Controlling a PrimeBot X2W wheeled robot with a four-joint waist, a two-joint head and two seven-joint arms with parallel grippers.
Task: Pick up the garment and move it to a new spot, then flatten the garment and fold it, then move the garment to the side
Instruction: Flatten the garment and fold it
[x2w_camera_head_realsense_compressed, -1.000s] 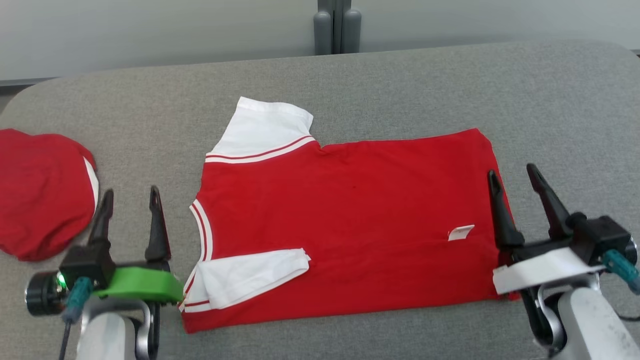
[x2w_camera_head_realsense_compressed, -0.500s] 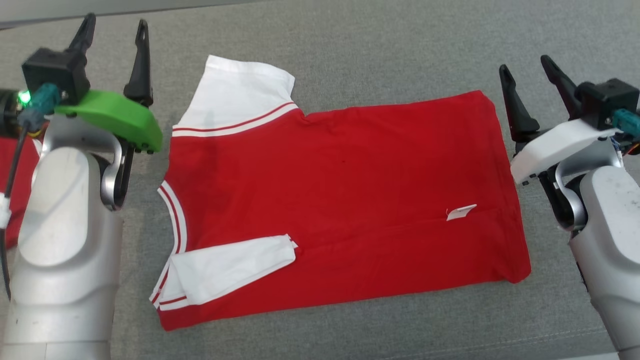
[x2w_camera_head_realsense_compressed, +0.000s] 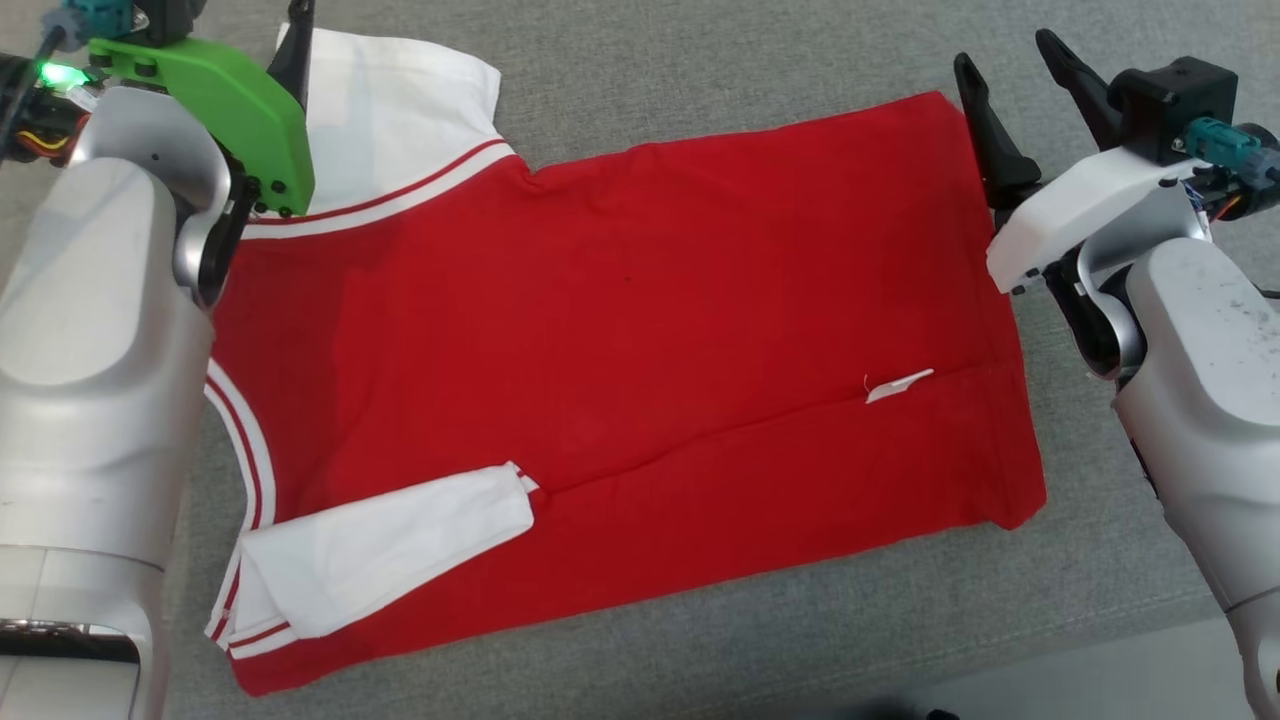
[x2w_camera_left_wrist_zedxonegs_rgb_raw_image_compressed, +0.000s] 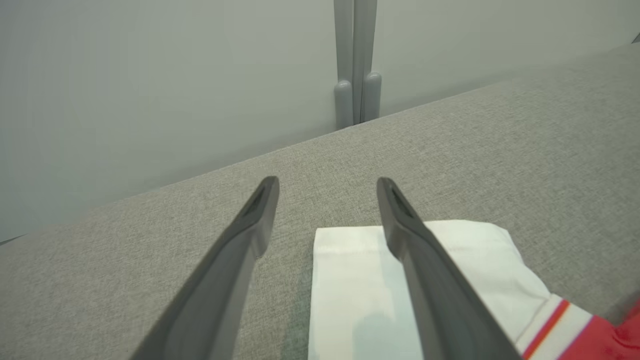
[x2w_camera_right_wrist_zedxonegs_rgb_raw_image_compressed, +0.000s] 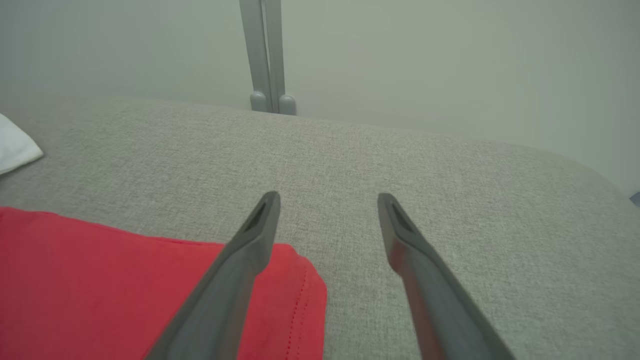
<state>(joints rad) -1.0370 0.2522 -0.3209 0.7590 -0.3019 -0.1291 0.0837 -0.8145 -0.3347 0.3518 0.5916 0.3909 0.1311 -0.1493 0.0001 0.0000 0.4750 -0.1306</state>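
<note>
Jaws wide and empty, we are hovering our left gripper (x2w_camera_left_wrist_zedxonegs_rgb_raw_image_compressed: 325, 187) over the garment's (x2w_camera_head_realsense_compressed: 620, 330) white sleeve (x2w_camera_left_wrist_zedxonegs_rgb_raw_image_compressed: 350, 265) and our right gripper (x2w_camera_right_wrist_zedxonegs_rgb_raw_image_compressed: 327, 202) over its red corner (x2w_camera_right_wrist_zedxonegs_rgb_raw_image_compressed: 300, 285) on the grey surface (x2w_camera_head_realsense_compressed: 700, 60).

Garment (x2w_camera_head_realsense_compressed: 620, 340): red body, white sleeves, red-and-white striped trim; small white tag (x2w_camera_head_realsense_compressed: 897, 385) at centre right of the frame. Table cover (x2w_camera_head_realsense_compressed: 720, 50): grey, fine woven texture. Left gripper (x2w_camera_left_wrist_zedxonegs_rgb_raw_image_compressed: 325, 187): dark grey fingers (x2w_camera_left_wrist_zedxonegs_rgb_raw_image_compressed: 430, 280), green mount (x2w_camera_head_realsense_compressed: 220, 100) at upper left. Right gripper (x2w_camera_head_realsense_compressed: 1003, 50): black fingers (x2w_camera_head_realsense_compressed: 985, 130), white mount (x2w_camera_head_realsense_compressed: 1080, 205) at upper right. Left forearm (x2w_camera_head_realsense_compressed: 90, 400) and right forearm (x2w_camera_head_realsense_compressed: 1200, 400): silver-grey.
</note>
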